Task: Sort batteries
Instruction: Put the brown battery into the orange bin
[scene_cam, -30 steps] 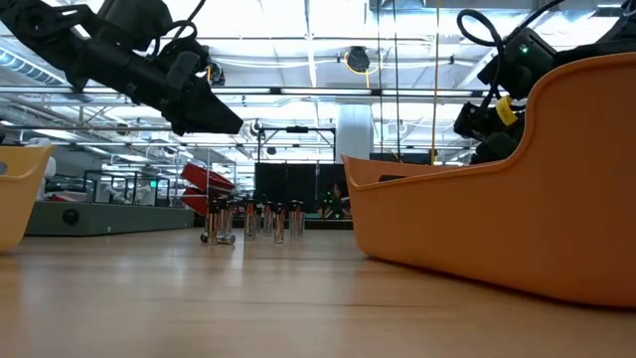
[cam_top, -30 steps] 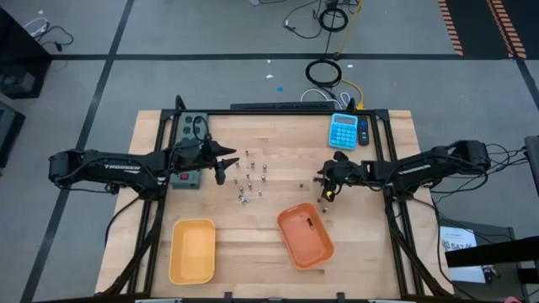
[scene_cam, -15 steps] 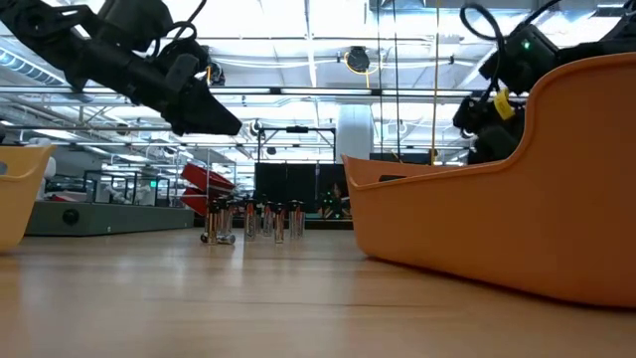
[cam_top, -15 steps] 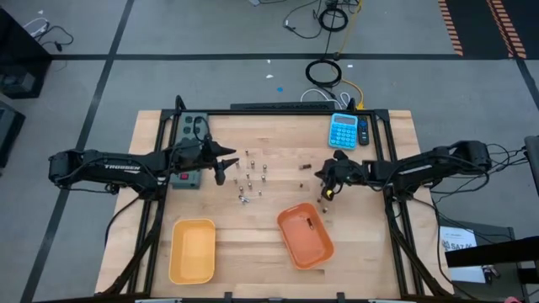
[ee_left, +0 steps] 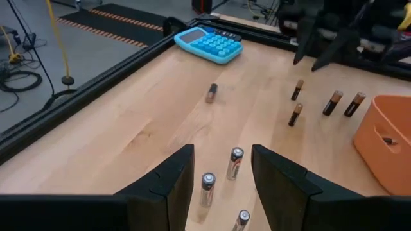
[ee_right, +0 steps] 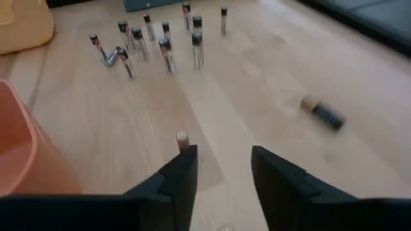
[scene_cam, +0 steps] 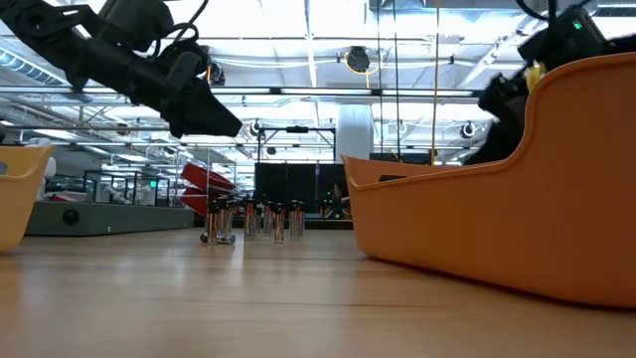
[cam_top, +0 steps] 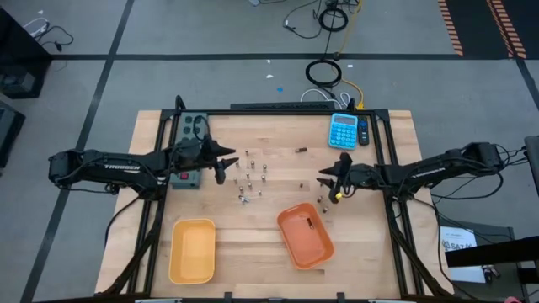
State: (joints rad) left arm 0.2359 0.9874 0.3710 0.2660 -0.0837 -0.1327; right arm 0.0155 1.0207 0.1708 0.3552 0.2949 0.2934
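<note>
Wooden table, batteries mostly standing clustered mid-table, right beside left gripper, fingers parted, empty. Right gripper also parted, empty; one upright cell directly ahead of its fingertips, a lying one off to the side. Orange tray holds one cell; yellow tray looks empty.

Overhead, table-level, two wrist views
</note>
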